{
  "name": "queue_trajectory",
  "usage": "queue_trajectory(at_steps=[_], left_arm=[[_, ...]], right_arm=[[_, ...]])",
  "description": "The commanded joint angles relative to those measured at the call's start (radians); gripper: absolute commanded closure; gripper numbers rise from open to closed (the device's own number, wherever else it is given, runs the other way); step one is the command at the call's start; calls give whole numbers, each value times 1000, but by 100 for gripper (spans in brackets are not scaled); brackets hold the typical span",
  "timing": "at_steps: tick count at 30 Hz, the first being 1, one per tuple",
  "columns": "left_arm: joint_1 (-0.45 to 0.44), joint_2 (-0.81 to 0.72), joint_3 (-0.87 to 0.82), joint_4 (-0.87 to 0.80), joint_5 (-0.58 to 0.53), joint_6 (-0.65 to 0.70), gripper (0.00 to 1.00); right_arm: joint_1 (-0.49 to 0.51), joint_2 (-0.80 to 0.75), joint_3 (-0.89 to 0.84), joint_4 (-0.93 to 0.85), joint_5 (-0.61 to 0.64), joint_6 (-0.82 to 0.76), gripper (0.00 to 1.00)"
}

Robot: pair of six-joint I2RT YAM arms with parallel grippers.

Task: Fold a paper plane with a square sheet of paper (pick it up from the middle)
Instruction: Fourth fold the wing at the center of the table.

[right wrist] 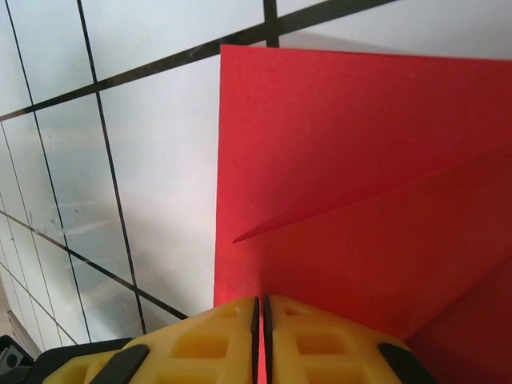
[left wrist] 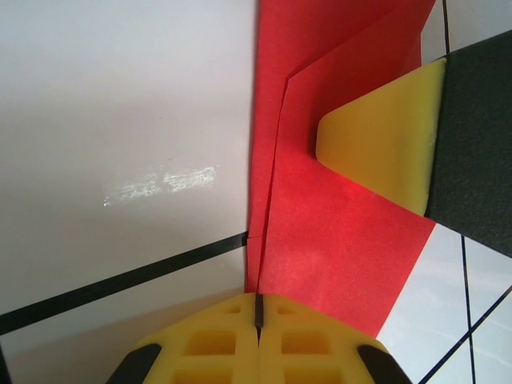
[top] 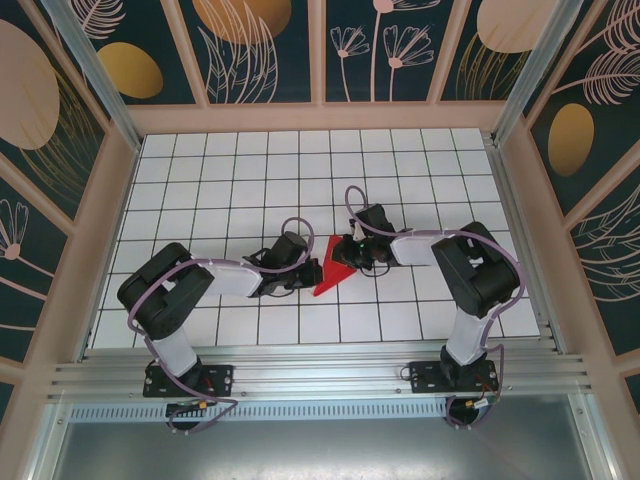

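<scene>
The square sheet of paper [top: 333, 270] is bright red and lies folded into a pointed wedge at the middle of the white grid table [top: 250, 160]. In the left wrist view the paper [left wrist: 336, 240] shows overlapping layers with a crease running toward my left gripper [left wrist: 258, 308], whose jaws are shut at the paper's near edge. My left gripper [top: 308, 272] sits at the wedge's left side. My right gripper [top: 352, 258] is at its right side. One of its yellow fingers [left wrist: 376, 144] rests on the paper. The right gripper [right wrist: 262, 316] is slightly open over the paper [right wrist: 360, 160], with red showing in the slit.
Wooden frame walls [top: 120, 170] with patterned panels close in the table on three sides. An aluminium rail [top: 320, 375] runs along the near edge, carrying both arm bases. Bare grid tiles [top: 300, 150] spread behind the grippers.
</scene>
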Motion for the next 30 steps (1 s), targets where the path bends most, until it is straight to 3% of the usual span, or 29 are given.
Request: queue_trajectory(at_steps=[1,30], left_arm=[[5,96,-18,-159,-74,45,100],[-10,129,-30,-216,-124,67,100]], right_arm=[[-9,17,-27,42,-20,24,86],[-211,72,63,-24,-70,-27,82]])
